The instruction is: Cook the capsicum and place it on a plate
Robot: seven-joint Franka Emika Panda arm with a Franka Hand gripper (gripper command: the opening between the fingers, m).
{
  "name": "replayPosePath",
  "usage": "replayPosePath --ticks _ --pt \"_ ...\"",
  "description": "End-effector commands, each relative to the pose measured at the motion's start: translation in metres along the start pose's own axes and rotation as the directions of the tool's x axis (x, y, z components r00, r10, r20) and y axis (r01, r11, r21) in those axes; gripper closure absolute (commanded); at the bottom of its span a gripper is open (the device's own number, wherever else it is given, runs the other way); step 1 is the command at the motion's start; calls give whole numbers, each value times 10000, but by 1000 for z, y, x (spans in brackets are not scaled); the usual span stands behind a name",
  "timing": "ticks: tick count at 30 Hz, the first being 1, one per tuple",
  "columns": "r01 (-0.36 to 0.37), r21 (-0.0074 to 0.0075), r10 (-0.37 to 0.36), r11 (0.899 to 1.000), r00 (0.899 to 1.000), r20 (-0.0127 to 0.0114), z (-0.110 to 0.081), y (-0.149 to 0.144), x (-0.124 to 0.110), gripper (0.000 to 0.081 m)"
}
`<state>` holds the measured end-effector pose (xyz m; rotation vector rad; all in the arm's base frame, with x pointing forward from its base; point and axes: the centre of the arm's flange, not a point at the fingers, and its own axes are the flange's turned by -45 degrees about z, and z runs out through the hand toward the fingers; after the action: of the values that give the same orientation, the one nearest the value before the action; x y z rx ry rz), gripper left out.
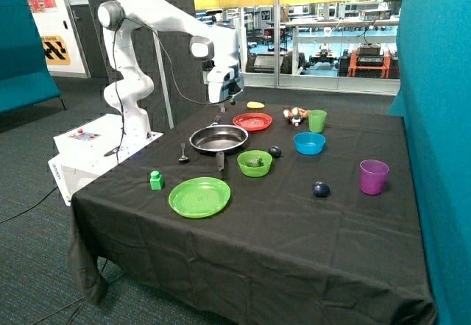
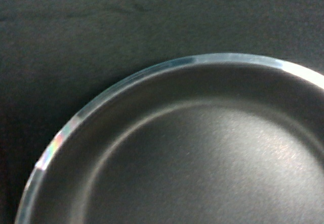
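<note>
The capsicum (image 1: 255, 162) is a small dark green piece lying in a light green bowl (image 1: 255, 169) next to the pan. The black pan (image 1: 218, 139) stands between the bowl and the robot base and holds nothing. The red-orange plate (image 1: 252, 121) lies just behind the pan and holds nothing. My gripper (image 1: 224, 104) hangs above the pan's far rim, close to the red-orange plate. The wrist view shows only the pan's rim (image 2: 126, 79), its bare inside and the black cloth.
A large green plate (image 1: 199, 196) and a light green cube (image 1: 156, 180) lie near the front. A spoon (image 1: 183, 154), two dark blue balls (image 1: 274, 151) (image 1: 321, 189), a blue bowl (image 1: 309, 143), a green cup (image 1: 316, 120) and a purple cup (image 1: 373, 176) are around.
</note>
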<state>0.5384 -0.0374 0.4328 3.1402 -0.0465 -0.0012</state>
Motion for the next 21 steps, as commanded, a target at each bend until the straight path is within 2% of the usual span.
replayPosePath --ticks 1,4,21 --pt "-352 11 352 9994 9994 -7 10 19 9 504" --pt "-386 11 386 9993 9993 -7 13 25 13 500" --pt "-639 11 639 9980 9980 -7 26 53 44 596"
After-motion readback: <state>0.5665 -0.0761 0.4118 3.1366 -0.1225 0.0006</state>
